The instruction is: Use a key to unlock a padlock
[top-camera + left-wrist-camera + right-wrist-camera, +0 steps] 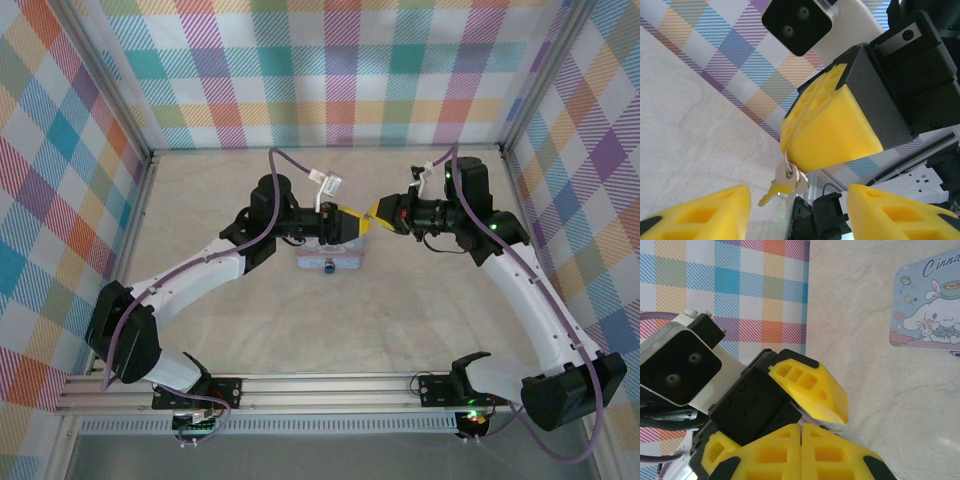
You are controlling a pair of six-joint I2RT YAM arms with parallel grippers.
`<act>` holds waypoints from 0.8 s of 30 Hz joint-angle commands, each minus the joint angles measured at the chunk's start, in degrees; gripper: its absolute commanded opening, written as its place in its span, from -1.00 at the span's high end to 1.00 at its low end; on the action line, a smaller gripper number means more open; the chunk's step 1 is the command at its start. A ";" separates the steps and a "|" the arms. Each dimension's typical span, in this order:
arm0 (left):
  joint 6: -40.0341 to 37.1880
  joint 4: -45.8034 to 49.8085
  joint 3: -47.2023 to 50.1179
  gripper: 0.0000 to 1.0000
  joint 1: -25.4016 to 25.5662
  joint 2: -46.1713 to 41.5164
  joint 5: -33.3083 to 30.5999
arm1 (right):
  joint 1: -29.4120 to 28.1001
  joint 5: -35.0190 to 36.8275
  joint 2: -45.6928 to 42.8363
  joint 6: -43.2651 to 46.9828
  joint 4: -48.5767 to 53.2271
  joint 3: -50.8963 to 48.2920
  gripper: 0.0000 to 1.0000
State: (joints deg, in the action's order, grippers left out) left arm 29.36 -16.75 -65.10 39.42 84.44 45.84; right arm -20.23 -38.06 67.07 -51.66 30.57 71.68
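Observation:
A small bunch of keys [782, 182] hangs on a ring from the tip of my right gripper [381, 213], which is shut on the ring, pads pressed together [801, 432]. My left gripper [352, 222] faces it tip to tip above the table; it is open [797, 215], its fingers standing either side of the hanging keys without touching them. Just below both grippers sits the pale-blue cartoon tin box [328, 256], with the tiny dark padlock [328, 267] on its front side. In the right wrist view the box's lid [930, 310] lies to the upper right.
Checked walls [330, 70] close in the back and both sides of the pale tabletop [330, 330]. An aluminium rail [330, 385] with the arm bases runs along the near edge. Cables [300, 165] loop above both wrists.

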 commanded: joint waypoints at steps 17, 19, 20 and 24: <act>-2.78 1.77 -0.51 0.17 0.06 -2.15 -2.24 | -0.21 -1.93 -0.95 1.12 -0.69 -0.06 0.98; -2.77 1.72 -0.31 0.16 -0.30 -2.57 -2.30 | -0.21 -2.16 -0.81 1.13 -0.92 -0.06 0.98; -2.77 1.59 -0.29 0.15 -0.39 -2.70 -2.36 | -0.24 -2.47 -0.67 1.00 -1.13 -0.05 0.98; -2.50 0.96 -0.86 0.14 -0.40 -2.31 -1.87 | -0.25 -3.33 -0.45 0.51 -1.72 -0.36 0.98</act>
State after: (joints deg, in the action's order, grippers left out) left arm 27.94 -15.00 -65.17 39.55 83.57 43.86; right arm -20.23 -39.57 67.02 -51.64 29.58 71.57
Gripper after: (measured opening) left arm 0.427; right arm 0.052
